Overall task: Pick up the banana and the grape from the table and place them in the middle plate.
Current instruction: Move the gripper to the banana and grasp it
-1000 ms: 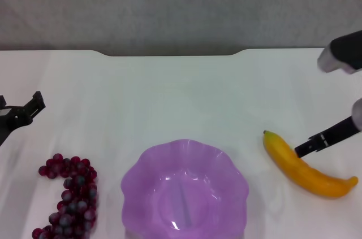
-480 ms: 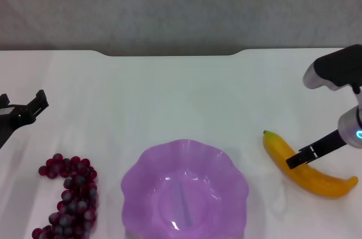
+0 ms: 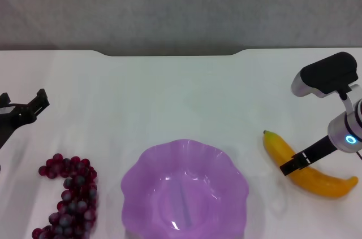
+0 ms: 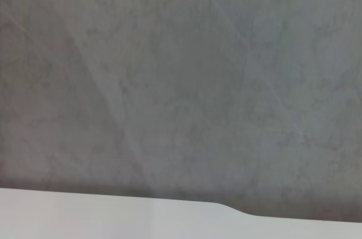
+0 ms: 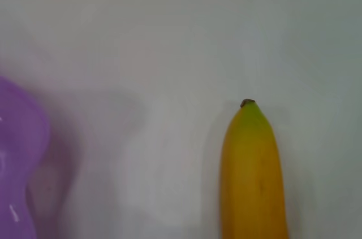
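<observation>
At this moment I had the right gripper point(image 3: 289, 165) down over the banana point(image 3: 308, 168), on the right side of the table point(image 3: 181, 92). Only one dark finger point(image 3: 302, 158) showed in the head view, crossing the banana near its middle, so I could not tell if the jaws were apart or together, or if they touched the fruit. The right wrist cam showed the banana point(image 5: 253, 177) w/ its green tip, lying flat, and no fingers at all.

The left gripper point(image 3: 24, 106) hung above the left edge of the table, jaws apart, holding nothing. The grape point(image 3: 70, 194) lay below it near the front, beside the plate point(image 3: 184, 191) but not touching. The plate sat in the front middle, w/ nothing in it; the banana was just right of it, w/ a gap between.

Risks as I judged them: the banana skin looked smooth and the body round, so if the jaws closed off-centre it could roll or slip out. A grip too far from the middle could let one end tip down and catch the wavy plate rim during the carry. Also the plate looked light, so a bump could push it. Approx nothing of the task was done yet
</observation>
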`<state>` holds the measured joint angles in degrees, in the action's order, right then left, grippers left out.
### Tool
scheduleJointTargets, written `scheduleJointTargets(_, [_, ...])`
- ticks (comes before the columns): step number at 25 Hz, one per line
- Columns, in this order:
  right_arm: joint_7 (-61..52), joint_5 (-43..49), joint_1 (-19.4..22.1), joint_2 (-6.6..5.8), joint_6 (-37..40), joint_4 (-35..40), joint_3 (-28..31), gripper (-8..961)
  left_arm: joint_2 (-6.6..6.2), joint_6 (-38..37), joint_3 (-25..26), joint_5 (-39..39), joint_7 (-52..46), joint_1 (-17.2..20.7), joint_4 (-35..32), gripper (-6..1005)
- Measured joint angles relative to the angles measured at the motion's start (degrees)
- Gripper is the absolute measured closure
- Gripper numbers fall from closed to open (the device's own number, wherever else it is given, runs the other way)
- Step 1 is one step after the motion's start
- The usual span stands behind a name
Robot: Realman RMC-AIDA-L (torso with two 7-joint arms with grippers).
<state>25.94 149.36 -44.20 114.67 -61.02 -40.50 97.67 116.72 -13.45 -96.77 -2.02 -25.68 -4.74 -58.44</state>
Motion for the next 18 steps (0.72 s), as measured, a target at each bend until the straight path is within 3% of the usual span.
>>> scheduleJointTargets(11, [1.62,-0.03,-1.35,0.12,3.44,4.50,-0.33,108,0.06,-0.02,-0.09,0.00,0.02,-0.52,0.44,109])
scheduleJointTargets(18, [1.70,-3.05,-1.84,0.20,5.42,6.04,-3.98,114,0.09,-0.28,-0.08,0.00,0.02,-0.54,0.44,109])
